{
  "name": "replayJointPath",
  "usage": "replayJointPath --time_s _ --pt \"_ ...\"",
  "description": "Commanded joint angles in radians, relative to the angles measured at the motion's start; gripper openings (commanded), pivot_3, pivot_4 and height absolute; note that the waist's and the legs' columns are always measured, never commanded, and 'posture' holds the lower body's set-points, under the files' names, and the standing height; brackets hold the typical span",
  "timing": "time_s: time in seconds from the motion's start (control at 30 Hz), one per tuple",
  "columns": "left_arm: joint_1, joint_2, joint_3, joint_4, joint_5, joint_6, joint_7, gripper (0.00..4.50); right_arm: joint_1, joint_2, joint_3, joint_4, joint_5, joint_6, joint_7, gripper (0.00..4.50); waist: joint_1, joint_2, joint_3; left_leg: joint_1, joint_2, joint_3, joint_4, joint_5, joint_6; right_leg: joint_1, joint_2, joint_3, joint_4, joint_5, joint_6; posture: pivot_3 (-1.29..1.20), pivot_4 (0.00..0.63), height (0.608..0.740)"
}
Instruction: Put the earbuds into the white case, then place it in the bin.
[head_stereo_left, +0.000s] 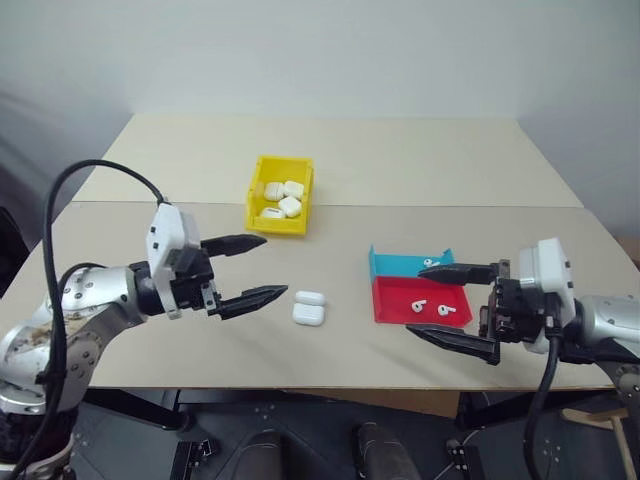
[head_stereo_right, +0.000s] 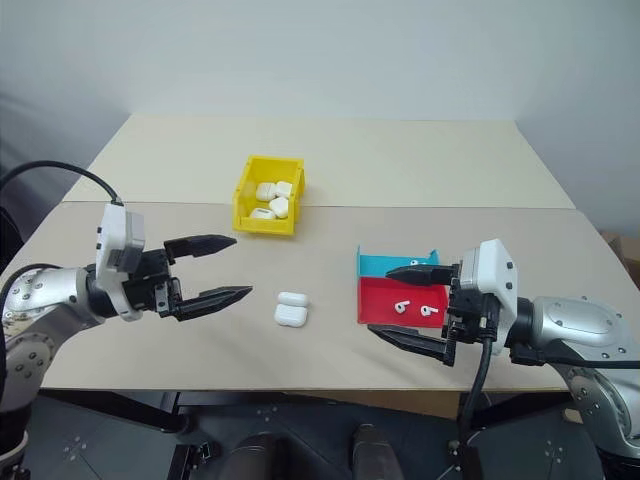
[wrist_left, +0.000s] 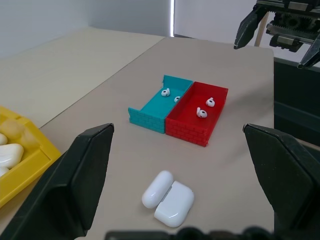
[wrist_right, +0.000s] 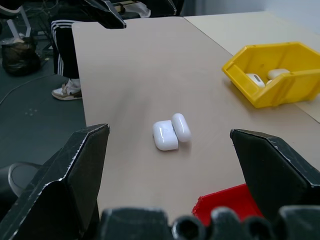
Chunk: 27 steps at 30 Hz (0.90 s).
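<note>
Left eye view: both arms hover over the beige table with nothing in either gripper.

Largest first: the table carries the yellow bin at mid-depth, with several closed white cases inside it. Nearer, towards the right, the red tray and the blue tray sit side by side and touching; two earbuds lie in the red tray and two more show in the blue tray. The left gripper and the right gripper both have their fingers spread wide apart. The white case lies lid-open on the table between the two grippers, touching neither.
</note>
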Motion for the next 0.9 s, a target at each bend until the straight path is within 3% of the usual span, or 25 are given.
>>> replayJointPath --time_s 0.03,0.3,0.57,0.7,0.9 --pt "-0.011 0.021 0.019 -0.020 -0.027 0.007 -0.016 4.50 -0.021 -0.013 -0.022 -0.013 0.018 -0.016 0.010 4.48 0.000 0.000 0.000 0.000 0.000 0.000 0.000 0.000 0.000 0.000 0.000 0.000 0.000 0.000 0.000 0.00 0.150 0.740" --pt "0.006 0.069 -0.003 -0.055 0.003 0.030 -0.014 4.50 -0.027 -0.002 -0.014 -0.019 -0.004 -0.025 -0.007 4.48 0.000 0.000 0.000 0.000 0.000 0.000 0.000 0.000 0.000 0.000 0.000 0.000 0.000 0.000 0.000 0.00 0.150 0.740" --pt "-0.118 0.099 -0.120 -0.127 0.078 0.202 0.184 4.50 -0.055 -0.004 0.021 -0.039 -0.060 -0.003 -0.106 4.48 0.001 -0.001 0.000 0.000 0.000 0.000 0.000 0.000 0.000 0.000 0.000 0.000 0.000 -0.001 0.002 0.00 0.150 0.740" --pt "-0.350 0.177 -0.335 -0.067 0.069 0.565 0.203 4.50 -0.033 -0.025 0.007 -0.072 -0.054 0.012 -0.121 4.48 0.007 -0.002 0.001 -0.001 -0.001 -0.001 0.000 0.000 0.000 0.000 0.000 -0.001 0.000 -0.001 0.001 0.00 0.150 0.740" --pt "-0.548 -0.001 -0.451 0.054 0.095 0.912 0.330 4.50 -0.002 -0.008 0.010 -0.103 -0.060 0.001 -0.154 4.48 0.002 -0.003 0.002 -0.001 -0.002 -0.001 0.000 0.000 0.000 0.000 0.000 0.000 0.000 -0.002 0.003 0.00 0.150 0.740"
